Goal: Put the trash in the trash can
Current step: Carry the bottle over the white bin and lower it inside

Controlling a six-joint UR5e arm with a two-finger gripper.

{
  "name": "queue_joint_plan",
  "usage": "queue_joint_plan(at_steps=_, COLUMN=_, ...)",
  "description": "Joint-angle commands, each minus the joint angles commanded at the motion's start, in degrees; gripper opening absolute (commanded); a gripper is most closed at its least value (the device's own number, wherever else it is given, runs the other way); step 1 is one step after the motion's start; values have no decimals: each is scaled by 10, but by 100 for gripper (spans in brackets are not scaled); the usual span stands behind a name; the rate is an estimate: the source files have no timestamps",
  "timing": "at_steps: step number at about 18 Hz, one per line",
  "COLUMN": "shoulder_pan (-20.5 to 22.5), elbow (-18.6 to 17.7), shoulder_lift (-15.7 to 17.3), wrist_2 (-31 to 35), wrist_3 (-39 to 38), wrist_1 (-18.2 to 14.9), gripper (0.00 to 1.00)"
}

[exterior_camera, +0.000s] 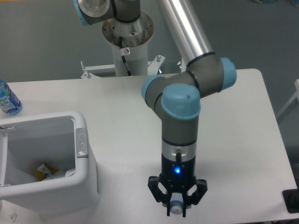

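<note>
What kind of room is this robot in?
Probably a robot lab or test room. A big arm with a gripper stands on a pedestal behind a plain white table, with bare grey floor around it. A white trash can sits at the table's left.

My site read as a robotics lab, not a home or shop. The arm (187, 84) rose from a bolted white pedestal (127, 51) on a plain grey floor (42, 42). The white table (233, 126) was bare laminate. On it sat a white bin (84, 158) and, at the far left edge, a blue-labelled bottle (7, 99).
</note>
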Motion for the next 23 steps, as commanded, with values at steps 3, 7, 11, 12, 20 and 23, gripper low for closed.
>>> queue_joint_plan(at_steps=3, shoulder_pan=-4, elbow=4, shoulder_lift=26, wrist_2=0, wrist_3=-47, wrist_1=16, gripper=28)
queue_joint_plan(at_steps=7, shoulder_pan=-29, elbow=7, shoulder_lift=67, wrist_2=1, wrist_3=-92, wrist_1=17, gripper=28)
queue_joint_plan(at_steps=11, shoulder_pan=-67, elbow=13, shoulder_lift=87, wrist_2=1, wrist_3=-93, wrist_1=18, gripper=28)
queue_joint_plan(at_steps=12, shoulder_pan=-76, elbow=16, shoulder_lift=88, wrist_2=1, wrist_3=-94, wrist_1=17, gripper=28)
queue_joint_plan(at_steps=20, shoulder_pan=-144, elbow=17, shoulder_lift=91, wrist_2=2, wrist_3=-100, wrist_1=17, gripper=28)
queue_joint_plan(at_steps=23, shoulder_pan=-172, elbow=18, shoulder_lift=91, wrist_2=2, wrist_3=-103, wrist_1=17, gripper=28)
